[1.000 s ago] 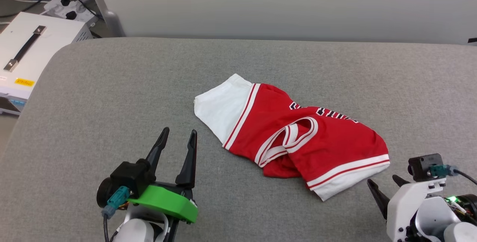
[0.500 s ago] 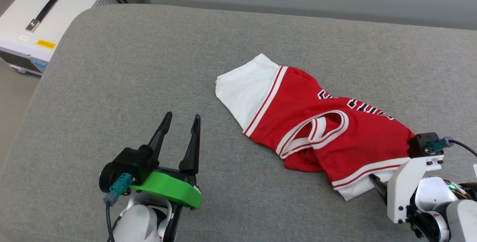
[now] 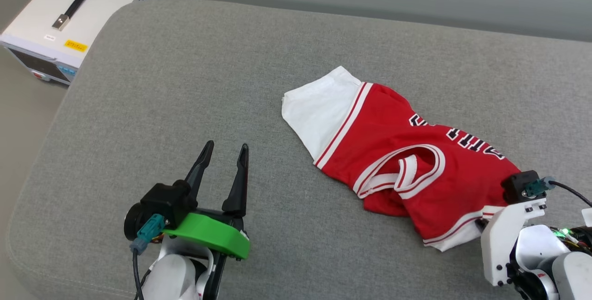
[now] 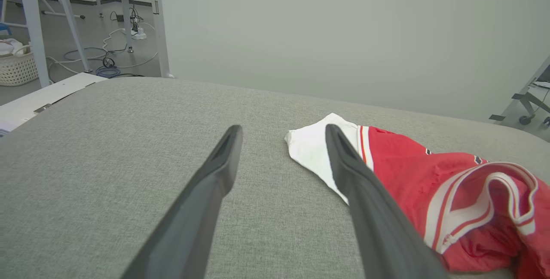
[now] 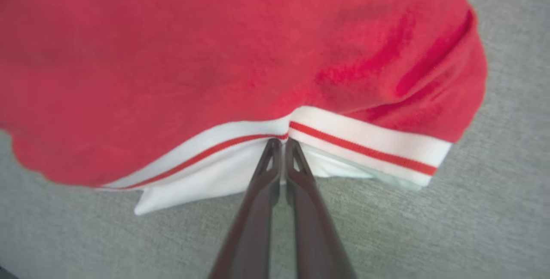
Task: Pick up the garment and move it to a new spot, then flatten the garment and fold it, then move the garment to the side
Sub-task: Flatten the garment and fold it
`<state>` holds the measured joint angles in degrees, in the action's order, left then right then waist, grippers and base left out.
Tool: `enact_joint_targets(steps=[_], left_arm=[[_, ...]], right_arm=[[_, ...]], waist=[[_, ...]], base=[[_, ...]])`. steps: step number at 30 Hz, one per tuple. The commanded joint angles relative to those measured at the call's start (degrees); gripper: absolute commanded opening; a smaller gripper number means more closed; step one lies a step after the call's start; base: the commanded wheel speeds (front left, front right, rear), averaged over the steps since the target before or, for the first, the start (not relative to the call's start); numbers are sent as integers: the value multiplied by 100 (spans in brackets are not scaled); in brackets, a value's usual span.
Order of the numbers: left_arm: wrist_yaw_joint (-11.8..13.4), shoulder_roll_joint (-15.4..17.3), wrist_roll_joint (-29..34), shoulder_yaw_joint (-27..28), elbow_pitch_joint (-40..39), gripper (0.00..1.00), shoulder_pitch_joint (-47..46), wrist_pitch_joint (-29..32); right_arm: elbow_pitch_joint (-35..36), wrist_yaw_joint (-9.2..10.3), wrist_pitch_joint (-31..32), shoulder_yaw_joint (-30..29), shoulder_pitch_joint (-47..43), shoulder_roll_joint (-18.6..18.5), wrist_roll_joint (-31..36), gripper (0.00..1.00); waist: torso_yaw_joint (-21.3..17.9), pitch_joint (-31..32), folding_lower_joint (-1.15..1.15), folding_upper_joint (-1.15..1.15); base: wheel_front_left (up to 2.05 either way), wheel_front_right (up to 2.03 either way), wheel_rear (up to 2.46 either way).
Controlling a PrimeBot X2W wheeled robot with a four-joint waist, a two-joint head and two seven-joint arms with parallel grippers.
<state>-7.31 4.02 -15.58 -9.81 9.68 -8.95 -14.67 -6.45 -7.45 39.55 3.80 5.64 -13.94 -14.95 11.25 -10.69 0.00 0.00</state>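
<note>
Grey cushion (image 3: 185,82) lies under everything, wide and soft, with a round corner at the far left. Past that corner sits a white box (image 3: 60,13) with a black handle (image 3: 76,2) and a small yellow sticker on top.

Near the front edge, left of the middle, is the left gripper (image 3: 223,152). Its two dark fingers are spread apart and hold nothing. They point toward the far edge, with bare cushion under them. A bright green part (image 3: 208,242) sits just behind the fingers. In the left wrist view the left gripper (image 4: 281,130) has the white sleeve (image 4: 318,150) showing past its right finger, but the head view shows the two are apart.

Right of the middle lies the T-shirt (image 3: 393,152), crumpled on the cushion. It is red. One white sleeve (image 3: 319,106) points toward the far left, with red and white stripes where it meets the red part. The striped neck hole (image 3: 407,170) is bunched up in the middle. Black and white letters (image 3: 462,136) run along the far side; I cannot read them.

Close to the front right corner, the right gripper (image 5: 279,141) has its fingers pressed together. They pinch the T-shirt at the striped band, where the other white sleeve (image 5: 206,180) starts. In the head view the white wrist hides most of those fingers.
</note>
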Motion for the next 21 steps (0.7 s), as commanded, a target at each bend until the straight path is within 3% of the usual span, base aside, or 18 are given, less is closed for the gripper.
enact_joint_targets(steps=[1,6,13,15,21], left_arm=[[-17,16,19,21,25,100,31,-33],[-17,46,3,0,50,100,127,-33],[-17,59,-30,-89,-14,100,105,-33],[-17,66,-54,-128,-24,100,79,-33],[-17,72,-93,-217,-9,100,-33,-33]], right_arm=[[-29,-3,29,63,-214,-162,-14,0],[336,-3,222,69,-380,-989,-44,0],[610,-3,389,312,-383,-2871,-73,0],[486,-3,324,322,-287,-3224,-106,0],[-269,-3,6,481,104,-3565,59,0]], waist=[[-97,241,0,0],[-183,474,0,0],[-134,370,0,0],[-83,281,0,0],[113,57,0,0]], base=[[0,0,0],[0,0,0],[0,0,0],[0,0,0],[0,0,0]])
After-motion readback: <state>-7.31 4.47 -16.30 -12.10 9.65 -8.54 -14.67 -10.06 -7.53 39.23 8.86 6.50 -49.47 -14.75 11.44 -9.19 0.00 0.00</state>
